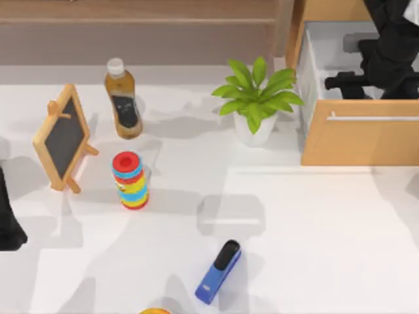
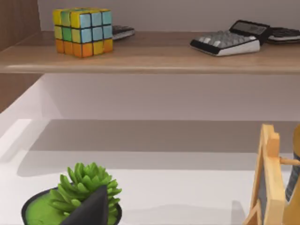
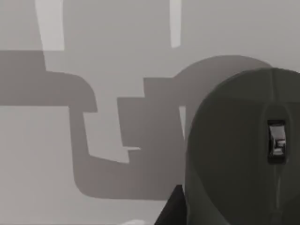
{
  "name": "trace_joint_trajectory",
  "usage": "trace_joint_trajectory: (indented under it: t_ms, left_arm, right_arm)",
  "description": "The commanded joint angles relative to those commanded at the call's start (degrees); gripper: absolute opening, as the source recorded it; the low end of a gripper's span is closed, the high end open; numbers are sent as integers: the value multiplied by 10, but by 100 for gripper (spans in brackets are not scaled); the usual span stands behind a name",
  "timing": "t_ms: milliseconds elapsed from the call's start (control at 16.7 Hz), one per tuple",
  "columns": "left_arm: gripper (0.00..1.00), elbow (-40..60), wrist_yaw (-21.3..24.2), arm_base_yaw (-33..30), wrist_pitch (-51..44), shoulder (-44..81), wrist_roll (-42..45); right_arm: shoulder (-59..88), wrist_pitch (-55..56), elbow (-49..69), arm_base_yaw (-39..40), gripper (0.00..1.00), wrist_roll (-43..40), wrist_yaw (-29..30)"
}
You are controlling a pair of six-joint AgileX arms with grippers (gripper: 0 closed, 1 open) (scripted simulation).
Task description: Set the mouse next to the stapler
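The mouse [image 3: 239, 150] is dark grey and rounded, with a scroll wheel, and lies on a pale floor very close to the right wrist camera. In the top view my right gripper [image 1: 337, 84] reaches into the open wooden drawer [image 1: 360, 140] at the back right, where the arm covers most of the inside. The stapler [image 1: 218, 272], blue with a black end, lies slanted near the table's front edge, far from the drawer. My left arm [image 1: 8, 219] stays parked at the table's left edge.
A potted plant [image 1: 256, 98] stands just left of the drawer. A bottle [image 1: 123, 98], a small chalkboard [image 1: 62, 137] and a ring toy [image 1: 129, 180] stand at the back left. The left wrist view shows a shelf with a colour cube [image 2: 83, 31] and a calculator [image 2: 226, 42].
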Motion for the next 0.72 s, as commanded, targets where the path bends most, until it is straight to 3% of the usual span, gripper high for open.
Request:
trace_joint_trajectory:
  t_ms: [720]
  left_arm:
    - [100, 0, 0, 0, 0, 0, 0]
  right_arm:
    - [-176, 0, -59, 30, 0, 66, 35]
